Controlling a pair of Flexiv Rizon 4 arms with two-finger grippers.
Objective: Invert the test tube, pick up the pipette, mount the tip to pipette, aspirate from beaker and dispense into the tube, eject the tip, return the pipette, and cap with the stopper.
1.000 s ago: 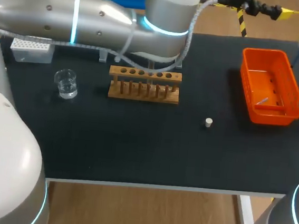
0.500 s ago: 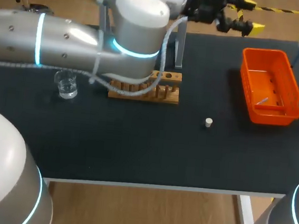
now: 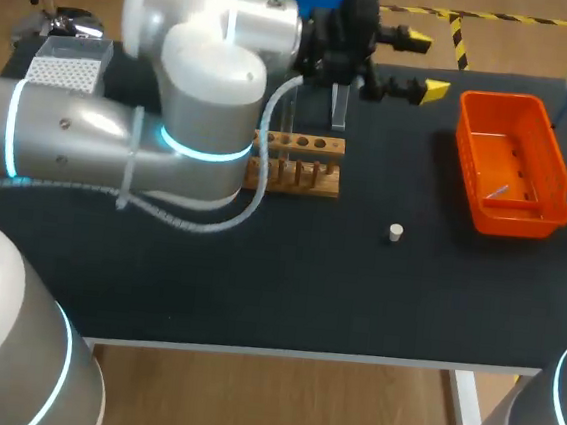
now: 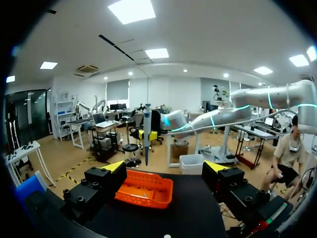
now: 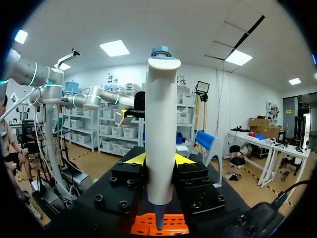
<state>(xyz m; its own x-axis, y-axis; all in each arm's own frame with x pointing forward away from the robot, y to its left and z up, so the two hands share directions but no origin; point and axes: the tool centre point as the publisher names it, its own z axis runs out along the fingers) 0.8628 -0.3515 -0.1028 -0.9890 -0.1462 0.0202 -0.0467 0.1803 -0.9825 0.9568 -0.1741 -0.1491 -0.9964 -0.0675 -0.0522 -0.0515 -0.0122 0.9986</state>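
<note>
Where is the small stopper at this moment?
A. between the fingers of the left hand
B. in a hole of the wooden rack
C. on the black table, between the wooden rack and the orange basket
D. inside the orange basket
C: in the head view the stopper lies alone on the black table, apart from both the wooden rack and the orange basket.

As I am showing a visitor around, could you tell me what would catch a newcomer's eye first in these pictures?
The silver left arm with its glowing ring stretches over the table's left half, the left pincer open near the far edge beyond the wooden rack. The bright orange basket sits at the table's right, and the right pincer grips a white pipette.
</note>
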